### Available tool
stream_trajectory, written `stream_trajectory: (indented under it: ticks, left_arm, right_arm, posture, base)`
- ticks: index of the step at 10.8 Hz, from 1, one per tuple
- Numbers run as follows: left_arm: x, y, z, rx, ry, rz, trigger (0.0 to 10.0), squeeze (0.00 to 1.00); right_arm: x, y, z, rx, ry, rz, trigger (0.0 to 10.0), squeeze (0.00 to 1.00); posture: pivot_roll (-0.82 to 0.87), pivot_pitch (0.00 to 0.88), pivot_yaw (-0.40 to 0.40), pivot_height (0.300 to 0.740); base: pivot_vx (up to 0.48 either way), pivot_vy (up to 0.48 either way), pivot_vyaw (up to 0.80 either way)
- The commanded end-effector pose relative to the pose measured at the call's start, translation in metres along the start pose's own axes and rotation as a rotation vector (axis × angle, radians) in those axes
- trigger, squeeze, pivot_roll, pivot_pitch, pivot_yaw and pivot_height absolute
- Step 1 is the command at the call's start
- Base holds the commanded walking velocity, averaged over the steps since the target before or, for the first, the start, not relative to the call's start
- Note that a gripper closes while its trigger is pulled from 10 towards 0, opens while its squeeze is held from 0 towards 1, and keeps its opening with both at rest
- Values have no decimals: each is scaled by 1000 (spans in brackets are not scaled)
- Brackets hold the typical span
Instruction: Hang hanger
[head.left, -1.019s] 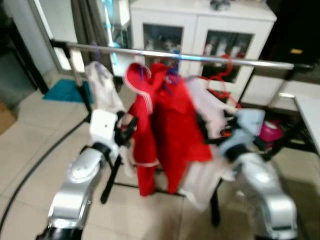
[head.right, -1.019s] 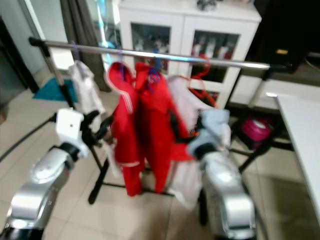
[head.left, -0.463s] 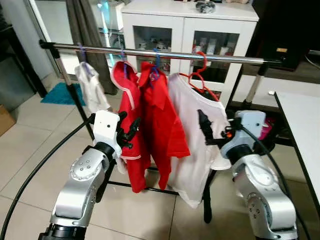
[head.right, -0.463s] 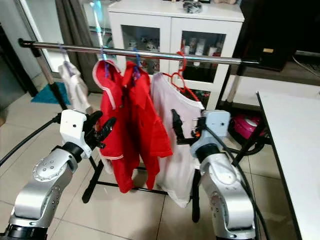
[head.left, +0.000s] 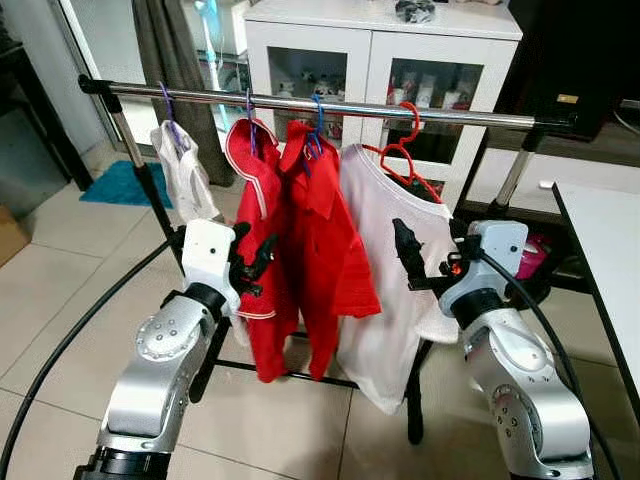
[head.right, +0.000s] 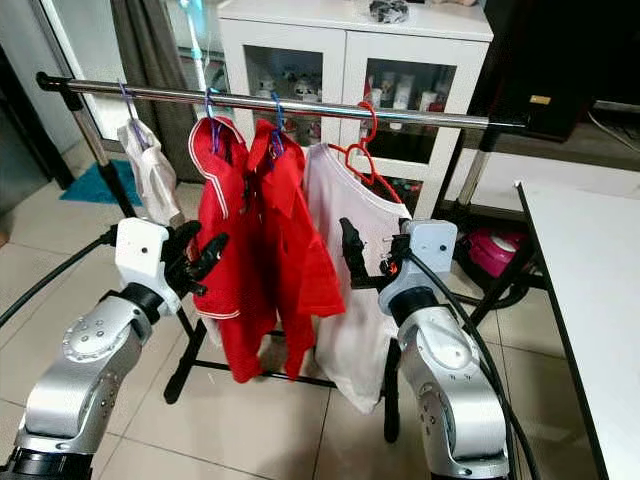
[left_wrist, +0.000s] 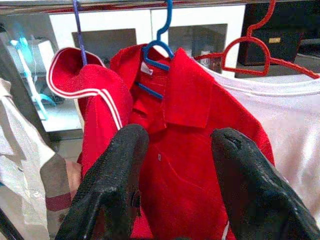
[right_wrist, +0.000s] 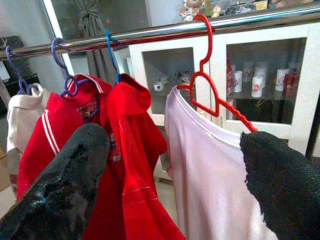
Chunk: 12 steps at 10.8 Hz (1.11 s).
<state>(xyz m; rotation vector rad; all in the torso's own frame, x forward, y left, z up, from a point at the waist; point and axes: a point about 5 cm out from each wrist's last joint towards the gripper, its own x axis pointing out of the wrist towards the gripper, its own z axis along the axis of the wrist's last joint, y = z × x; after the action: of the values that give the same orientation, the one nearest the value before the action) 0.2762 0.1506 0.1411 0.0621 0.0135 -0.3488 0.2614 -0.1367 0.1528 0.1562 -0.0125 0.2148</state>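
Note:
A silver clothes rail (head.left: 350, 108) runs across in front of me. On it a red hanger (head.left: 405, 150) carries a white T-shirt (head.left: 385, 290). Left of that hang a red polo (head.left: 335, 250) on a blue hanger (head.left: 316, 125), a red jacket (head.left: 262, 190) with white stripes, and a pale garment (head.left: 185, 175). My left gripper (head.left: 256, 240) is open and empty, just short of the red jacket. My right gripper (head.left: 420, 250) is open and empty, close against the white T-shirt below the red hanger. Between the fingers the left wrist view (left_wrist: 177, 145) frames the polo and the right wrist view (right_wrist: 175, 155) the T-shirt.
A white cabinet (head.left: 380, 50) with glass doors stands behind the rail. A white table (head.left: 610, 260) edges in at the right, with a pink object (head.left: 530, 255) on the floor beside it. A black cable (head.left: 70, 340) crosses the tiles at left, near a teal mat (head.left: 115, 185).
The view was blurred a second ago and has steadied. Both grippers keep nearly the same open pose in front of the garments.

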Motion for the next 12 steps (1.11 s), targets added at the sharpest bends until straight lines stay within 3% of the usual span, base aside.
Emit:
stream_trajectory:
  ticks: [1, 4, 6, 12]
  left_arm:
    - [3, 1, 5, -1, -12, -1, 10000, 0]
    - [3, 1, 6, -11, -16, -2, 10000, 0]
    - [3, 1, 6, -12, -17, -7, 10000, 0]
    - [3, 0, 4, -17, -1, -32, 10000, 0]
  right_arm:
    - [2, 0, 2, -9, -15, -2, 10000, 0]
    - [3, 4, 1, -98, 10, 33, 10000, 0]
    - [4, -2, 3, -42, -17, -24, 10000, 0]
    - [5, -10, 6, -90, -37, -86, 10000, 0]
  posture:
    - [-101, 0, 32, 740]
    - [-103, 0, 33, 740]
    - [-102, 0, 34, 740]
    - [-105, 0, 37, 740]
  base:
    - [255, 0, 0]
    - [286, 0, 267]
    - [307, 0, 400]
    - [308, 0, 0]
